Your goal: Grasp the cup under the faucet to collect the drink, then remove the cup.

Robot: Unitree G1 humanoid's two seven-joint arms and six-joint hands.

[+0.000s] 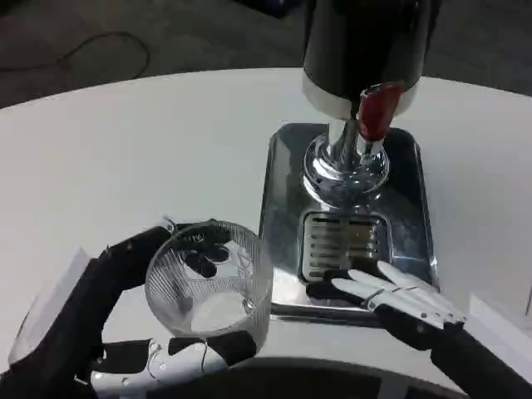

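A clear ribbed plastic cup (211, 285) is upright, held by my left hand (158, 332), whose dark fingers wrap around its sides at the lower left. It is left of the drip tray, not under the faucet. The drink dispenser (363, 50) stands at the back of a shiny metal tray (283, 183), with a red tap lever (380, 110) above the chrome spout base (345, 166) and a slotted drain grille (342, 245). My right hand (391, 298) is held above the tray's front edge beside the grille, fingers stretched out toward the left, holding nothing.
The round white table (125, 158) spreads to the left and back. Dark floor with a cable (100, 50) lies beyond the table's far edge.
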